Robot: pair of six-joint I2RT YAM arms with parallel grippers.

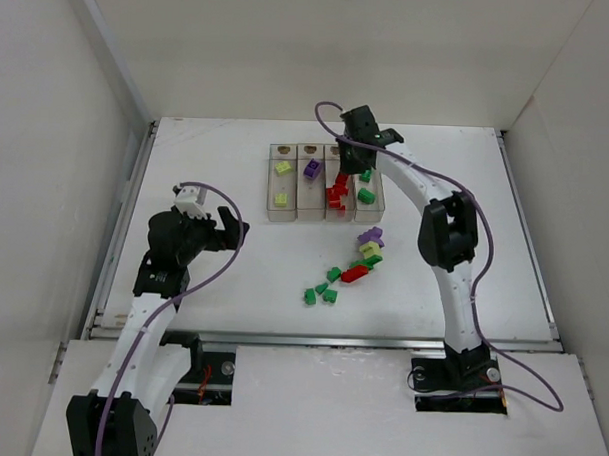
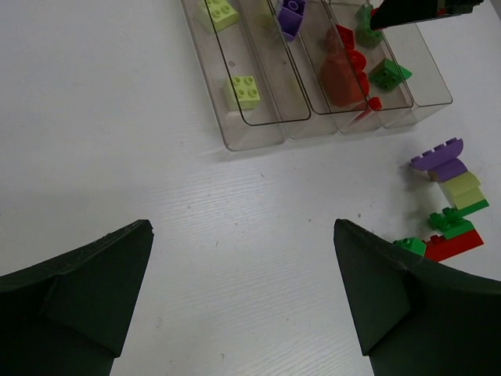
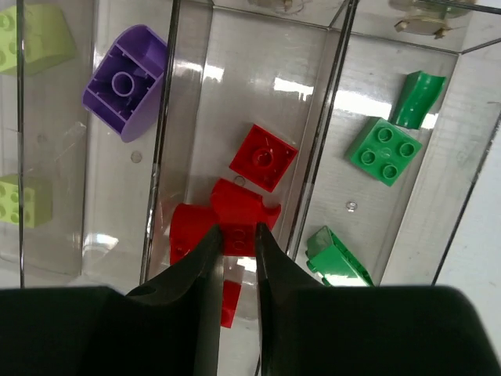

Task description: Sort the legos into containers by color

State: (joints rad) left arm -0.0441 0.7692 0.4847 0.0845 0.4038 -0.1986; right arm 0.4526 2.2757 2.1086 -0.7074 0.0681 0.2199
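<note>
The right fingers [image 3: 196, 290], matte black, stand almost together with a slit between them, tips over a curved red brick [image 3: 239, 211] inside the containers [image 1: 297, 203], third from the left; whether they pinch it I cannot tell, their bulk hiding the contact; the left fingers [image 2: 86, 282] hang spread wide above the white surface [image 2: 117, 117], clasping nothing; the glossy, clear-walled bins run lengthwise away from the arms; a purple brick [image 3: 125, 82] lies hollow side up; loose legos [image 1: 355, 273] cluster near their near ends.

My left arm [image 1: 147, 308] is bent, elbow low, with the left gripper [image 2: 243, 227] jaws set wide apart. My right arm [image 1: 453, 283] extends forward. The right gripper [image 3: 235, 235] points downward, its fingers [image 3: 192, 274] nearly together with a narrow slit between.
</note>
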